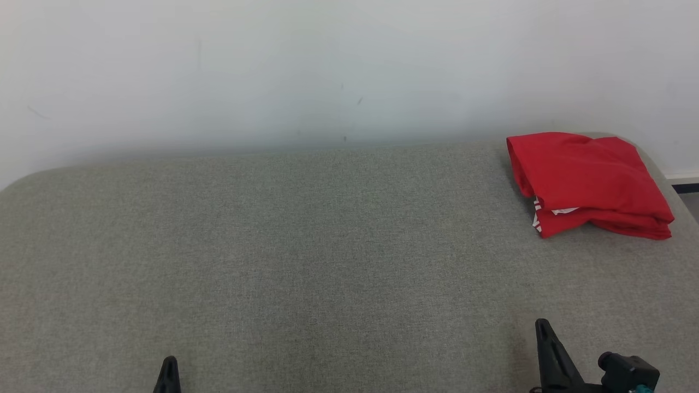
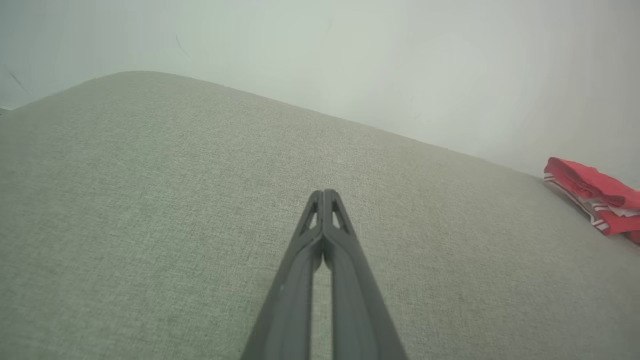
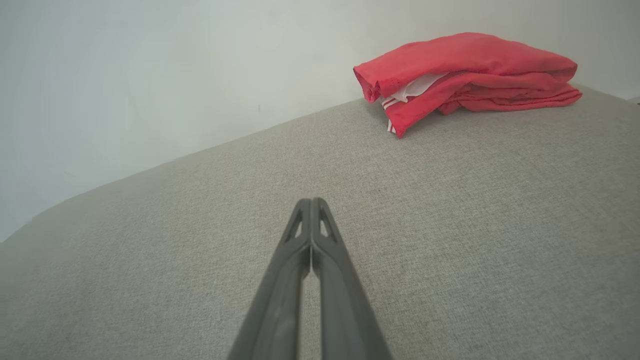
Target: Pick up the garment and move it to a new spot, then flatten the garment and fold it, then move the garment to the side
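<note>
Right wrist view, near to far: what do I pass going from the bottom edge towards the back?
right gripper, fingers shut → bare grey cushion → folded red garment → white wall

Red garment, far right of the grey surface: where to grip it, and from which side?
Probably the near-left corner of the red garment, where the stacked folds show a thick striped edge facing the robot on the grey surface. Come in low from the front with the right gripper, the closer one; its jaws are shut and must open first.
</note>
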Tool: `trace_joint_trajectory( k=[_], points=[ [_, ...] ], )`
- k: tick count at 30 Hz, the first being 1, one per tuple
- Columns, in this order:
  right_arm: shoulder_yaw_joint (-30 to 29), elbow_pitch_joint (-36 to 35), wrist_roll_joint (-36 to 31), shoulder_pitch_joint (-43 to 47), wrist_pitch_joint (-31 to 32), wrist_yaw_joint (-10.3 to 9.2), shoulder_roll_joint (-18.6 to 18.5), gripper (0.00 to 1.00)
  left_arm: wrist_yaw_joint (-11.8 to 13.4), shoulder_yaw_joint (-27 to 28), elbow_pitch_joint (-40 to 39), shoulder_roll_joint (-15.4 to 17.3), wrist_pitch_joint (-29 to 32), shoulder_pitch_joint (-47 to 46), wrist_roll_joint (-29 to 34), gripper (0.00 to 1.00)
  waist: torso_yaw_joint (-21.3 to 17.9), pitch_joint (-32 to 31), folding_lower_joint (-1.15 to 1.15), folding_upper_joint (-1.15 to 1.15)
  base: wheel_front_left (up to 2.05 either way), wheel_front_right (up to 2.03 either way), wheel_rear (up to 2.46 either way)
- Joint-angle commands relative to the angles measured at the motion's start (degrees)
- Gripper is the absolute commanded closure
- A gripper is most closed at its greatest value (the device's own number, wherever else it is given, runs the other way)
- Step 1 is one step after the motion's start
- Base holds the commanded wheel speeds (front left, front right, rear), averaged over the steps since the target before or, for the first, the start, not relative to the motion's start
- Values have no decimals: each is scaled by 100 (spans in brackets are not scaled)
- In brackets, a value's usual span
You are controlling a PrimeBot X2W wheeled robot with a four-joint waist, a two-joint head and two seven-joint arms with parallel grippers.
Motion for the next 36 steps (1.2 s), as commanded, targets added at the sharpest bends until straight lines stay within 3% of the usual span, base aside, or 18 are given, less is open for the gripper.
trace_joint_trajectory(
  k=[1, 36],
  points=[
    [-78, -34, 299, -208, 98, 0, -5, 100, -17, -23, -32, 17, 23, -204, -321, 100, 4, 2, 0, 0, 0, 0, 0],
    [-709, 398, 3259, -1007, 1223, 2, -47, 100, -124, -195, 463, 22, 404, -1055, -3395, 100, 75, 39, 0, 0, 0, 0, 0]
  ],
)
